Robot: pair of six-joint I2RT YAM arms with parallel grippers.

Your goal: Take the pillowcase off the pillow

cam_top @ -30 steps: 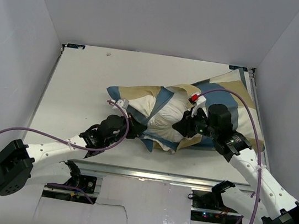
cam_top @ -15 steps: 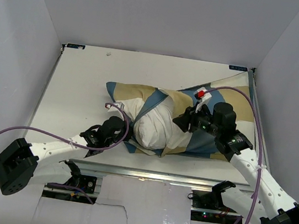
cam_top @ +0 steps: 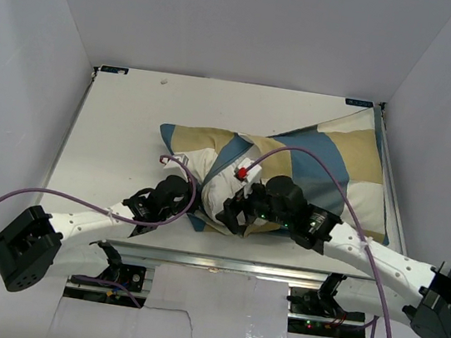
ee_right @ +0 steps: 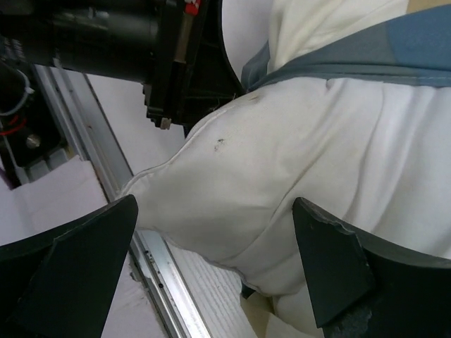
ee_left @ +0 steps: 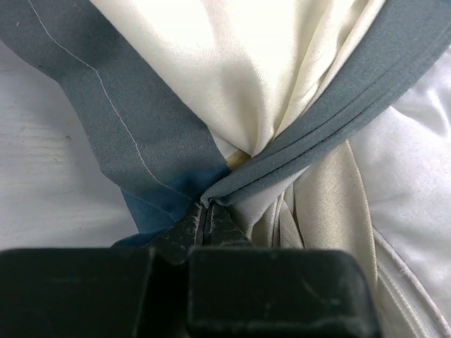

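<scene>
Toward the left of the counter (cam_top: 123,121), reaches in low from the near-left base and pinches a bunched, blue-edged corner of the pillowcase (cam_top: 341,156) with the left end effector (ee_left: 204,224), pressed together on the cloth with no gap showing. Just right of that grip, bares one plump white end of the pillow (cam_top: 221,187), bulging toward the near edge out of the cover's mouth. Judging by that, looks only partly done: leaves the rest of the pillow, out toward the far right corner, wrapped in the blue, tan and cream cloth, twisted in a band across the middle. Calls for more pulling apart before cover and cushion separate. Farther right, stretches the right arm flat along the near edge from its base at the near right, wrist turned leftward, and spreads the right end effector (cam_top: 235,211) wide to either side of the bare white bulge, gripping nothing; cannot tell whether either finger touches it.
</scene>
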